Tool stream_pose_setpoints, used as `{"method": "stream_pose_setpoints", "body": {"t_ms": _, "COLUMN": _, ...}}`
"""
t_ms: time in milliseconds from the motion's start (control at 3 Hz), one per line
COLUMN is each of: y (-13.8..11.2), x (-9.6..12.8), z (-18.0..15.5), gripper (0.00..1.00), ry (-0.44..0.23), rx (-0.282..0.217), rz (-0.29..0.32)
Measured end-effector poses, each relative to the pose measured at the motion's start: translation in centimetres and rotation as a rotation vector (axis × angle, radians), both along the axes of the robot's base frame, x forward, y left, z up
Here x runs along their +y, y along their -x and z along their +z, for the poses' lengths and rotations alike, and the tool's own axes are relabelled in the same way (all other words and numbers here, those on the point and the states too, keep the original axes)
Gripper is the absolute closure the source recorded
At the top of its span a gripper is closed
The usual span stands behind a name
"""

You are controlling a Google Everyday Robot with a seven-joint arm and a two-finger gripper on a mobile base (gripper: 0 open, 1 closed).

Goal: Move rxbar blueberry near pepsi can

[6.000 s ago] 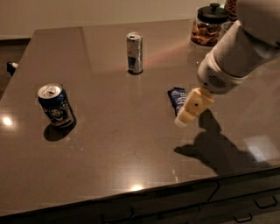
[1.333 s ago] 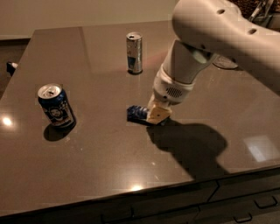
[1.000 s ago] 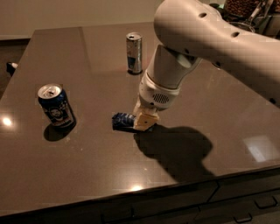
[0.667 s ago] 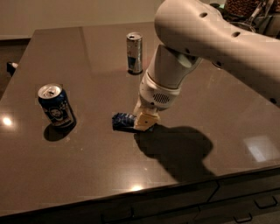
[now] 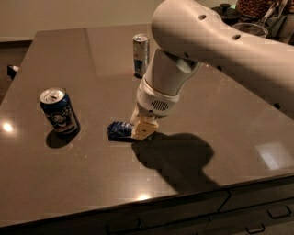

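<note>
Gripper (image 5: 143, 131) low at table (image 5: 239, 119) centre, jaws pinching rxbar blueberry (image 5: 120, 131); pepsi can (image 5: 58, 111) near, left.

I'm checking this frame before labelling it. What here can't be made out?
Camera view, the only one:
- Rxbar: its right end is hidden behind the gripper, which is down at mid-table, right of the pepsi can.
- Rxbar's label print: too small to read.
- Jars at the top right: cut off by the top edge.
</note>
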State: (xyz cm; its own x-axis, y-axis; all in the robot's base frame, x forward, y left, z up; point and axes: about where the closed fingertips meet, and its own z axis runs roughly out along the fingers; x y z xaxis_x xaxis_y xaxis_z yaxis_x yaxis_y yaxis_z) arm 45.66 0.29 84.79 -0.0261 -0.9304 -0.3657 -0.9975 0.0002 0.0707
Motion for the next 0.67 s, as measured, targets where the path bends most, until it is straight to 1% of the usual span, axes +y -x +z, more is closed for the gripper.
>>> {"method": "stream_pose_setpoints", "body": {"t_ms": 667, "y": 1.6, "x": 6.9, "z": 0.5, "gripper": 1.0, "ry": -0.065, "rx": -0.006, "rz": 0.124}}
